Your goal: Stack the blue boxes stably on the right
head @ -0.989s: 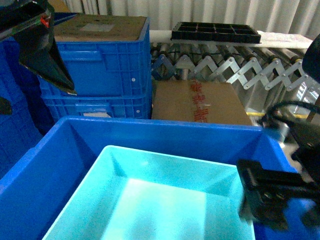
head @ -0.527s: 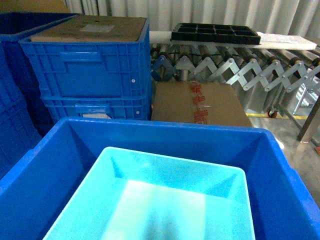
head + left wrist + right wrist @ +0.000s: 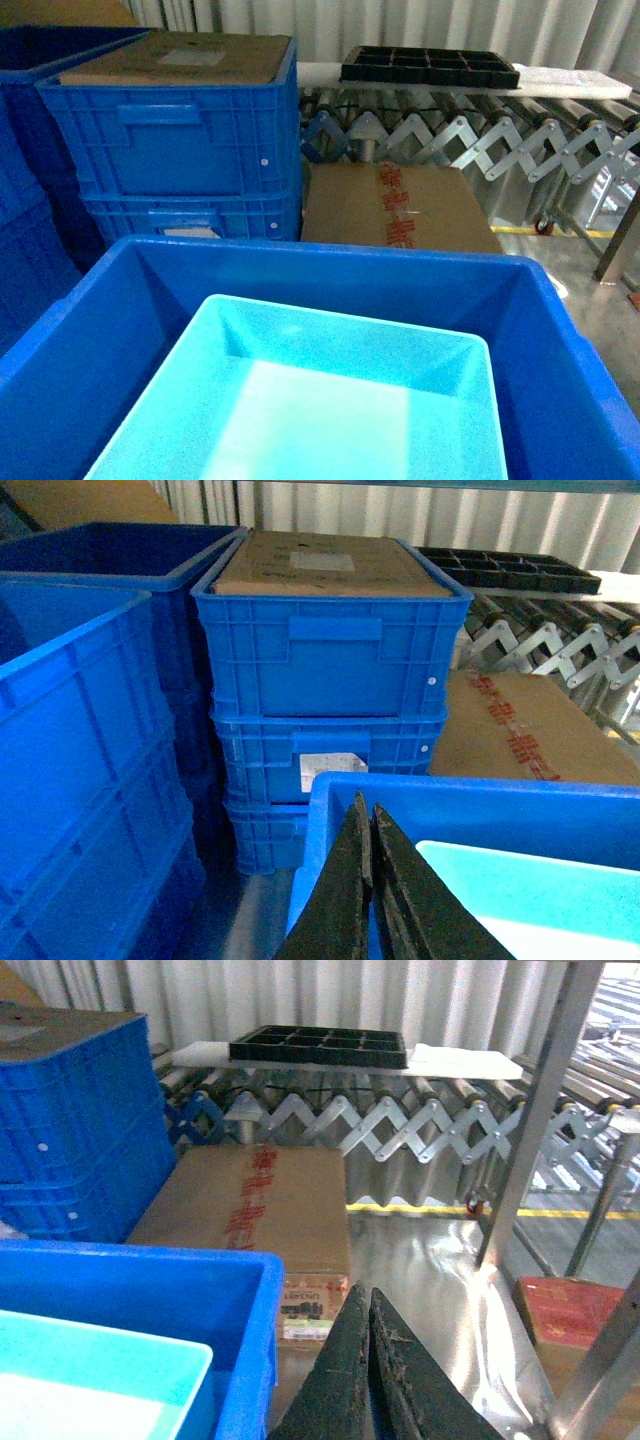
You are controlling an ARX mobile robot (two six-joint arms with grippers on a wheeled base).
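A light-turquoise tub (image 3: pixel 330 400) rests inside a large dark-blue crate (image 3: pixel 330 265) that fills the near part of the head view. No gripper shows in the head view. In the left wrist view my left gripper (image 3: pixel 368 805) is shut with nothing held, above the crate's (image 3: pixel 460 800) near-left corner, the tub (image 3: pixel 530 885) to its right. In the right wrist view my right gripper (image 3: pixel 366 1298) is shut and empty, just off the crate's (image 3: pixel 150 1270) right wall over the floor; the tub's corner (image 3: pixel 90 1380) shows at lower left.
Stacked dark-blue crates (image 3: pixel 190 140) topped with cardboard stand at back left, more blue crates (image 3: pixel 80 760) further left. A brown taped carton (image 3: pixel 400 205) sits behind the big crate. A black compartment tray (image 3: pixel 430 65) lies on the roller conveyor (image 3: pixel 480 130). Metal rack legs (image 3: pixel 530 1120) and a red box (image 3: pixel 570 1310) stand right.
Both arms, which showed at the left and right edges of the head view one second ago, have left that view. The tub and crate have not moved.
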